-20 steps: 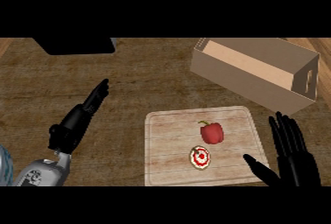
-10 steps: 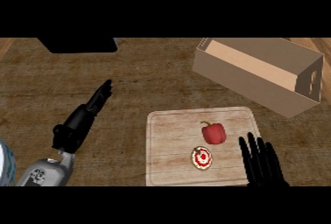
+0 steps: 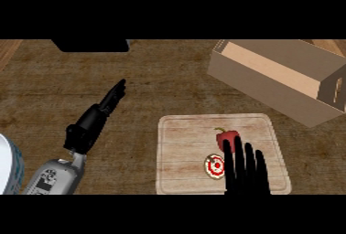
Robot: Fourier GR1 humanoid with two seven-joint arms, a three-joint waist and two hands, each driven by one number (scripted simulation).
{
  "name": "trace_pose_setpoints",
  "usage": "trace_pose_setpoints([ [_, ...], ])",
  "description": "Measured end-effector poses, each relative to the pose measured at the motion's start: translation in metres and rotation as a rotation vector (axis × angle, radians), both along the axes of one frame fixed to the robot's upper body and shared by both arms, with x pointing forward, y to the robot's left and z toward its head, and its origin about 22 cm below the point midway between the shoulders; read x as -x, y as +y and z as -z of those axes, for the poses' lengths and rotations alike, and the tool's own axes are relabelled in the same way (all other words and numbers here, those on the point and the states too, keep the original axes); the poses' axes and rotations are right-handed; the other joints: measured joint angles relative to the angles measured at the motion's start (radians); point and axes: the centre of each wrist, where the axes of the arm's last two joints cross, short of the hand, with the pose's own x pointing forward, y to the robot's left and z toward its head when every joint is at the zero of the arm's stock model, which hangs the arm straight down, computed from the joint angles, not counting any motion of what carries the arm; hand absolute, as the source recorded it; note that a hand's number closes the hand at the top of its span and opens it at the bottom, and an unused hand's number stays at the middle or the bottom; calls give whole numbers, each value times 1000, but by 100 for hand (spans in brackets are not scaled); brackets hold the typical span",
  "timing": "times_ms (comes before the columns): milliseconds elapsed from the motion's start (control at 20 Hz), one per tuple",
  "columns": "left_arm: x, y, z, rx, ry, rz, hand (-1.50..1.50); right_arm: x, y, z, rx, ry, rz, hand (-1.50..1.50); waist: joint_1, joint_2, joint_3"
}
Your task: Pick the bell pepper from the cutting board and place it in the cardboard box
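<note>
A red bell pepper (image 3: 223,137) with a small stem lies near the middle of the wooden cutting board (image 3: 182,137). My right hand (image 3: 246,171) comes up from the lower edge over the board, fingers straight and open, their tips at the pepper's near side and covering part of it. The open cardboard box (image 3: 283,75) stands at the upper right, beyond the board. My left hand (image 3: 98,116) rests open on the counter at the left, fingers pointing up and away, far from the board.
A round red-and-white sliced item (image 3: 214,166) lies on the board just left of my right hand. A dark object (image 3: 91,45) sits at the top left edge. A white rounded object (image 3: 8,167) shows at the lower left edge.
My right hand has moved left from the board's right edge onto the board, up to the pepper. The left hand has stayed almost still.
</note>
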Motion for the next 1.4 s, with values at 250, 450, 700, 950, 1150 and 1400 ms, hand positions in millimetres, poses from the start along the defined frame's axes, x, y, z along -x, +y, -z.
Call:
trace_pose_setpoints([
  [250, -4, -2, -4, -1, -5, -1, 0, -24, 19, 1, -25, 22, 7, -150, 5, 1, 1],
  [450, 3, -4, -1, 8, -1, 2, 0, -40, 18, 7, -27, 59, 34, -150, 6, 1, 2],
  [700, 1, -9, 1, 5, -5, 0, 0, -50, 16, 22, -25, 84, 64, -150, 3, 1, 2],
  [950, 1, -7, 7, 6, -2, -4, 0, -60, 7, 29, -18, 62, 67, -150, 2, 1, 2],
  [1150, 3, -6, 4, 7, 0, -4, 0, -65, 7, 32, -1, 65, 72, -150, 2, 1, 2],
  [1400, 4, 1, 11, 4, 3, -6, 0, -72, 6, 40, 1, 101, 79, -150, 3, 0, 2],
])
